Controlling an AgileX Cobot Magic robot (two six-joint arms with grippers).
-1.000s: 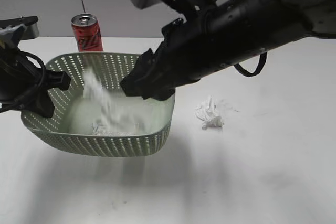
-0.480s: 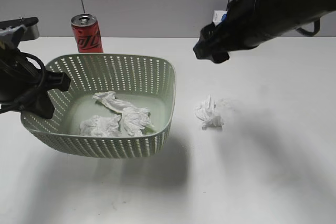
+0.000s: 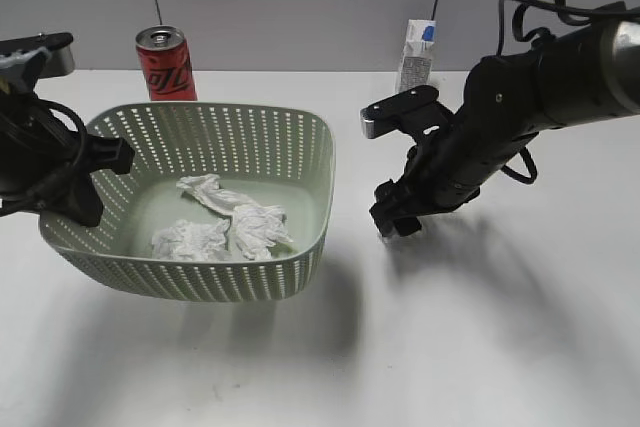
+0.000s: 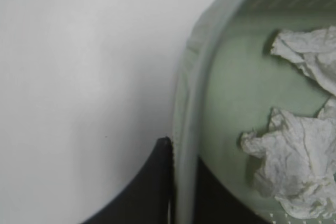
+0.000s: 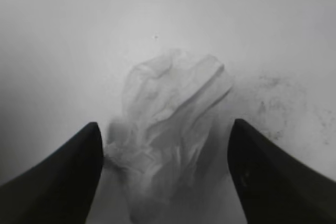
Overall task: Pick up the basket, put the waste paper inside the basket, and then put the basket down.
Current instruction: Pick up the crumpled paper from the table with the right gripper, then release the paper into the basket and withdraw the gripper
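Observation:
The pale green slotted basket [image 3: 300, 157] hangs tilted above the table at the left. My left gripper [image 3: 88, 182] is shut on its left rim; the left wrist view shows the fingers [image 4: 181, 182] pinching the rim [image 4: 191, 103]. Several crumpled white paper wads [image 3: 225, 227] lie inside the basket and show in the left wrist view [image 4: 294, 156]. One more wad lies on the table right of the basket, mostly hidden under my right gripper [image 3: 397, 225]. In the right wrist view that wad [image 5: 168, 124] sits between the open fingers [image 5: 165, 166].
A red soda can [image 3: 166, 62] stands behind the basket at the back left. A small white carton with a blue top [image 3: 416, 55] stands at the back, behind my right arm. The white table [image 3: 450, 347] runs to the front and right.
My right arm left the basket after dropping paper into it, swung right and came down over the wad on the table. The basket and left gripper held still.

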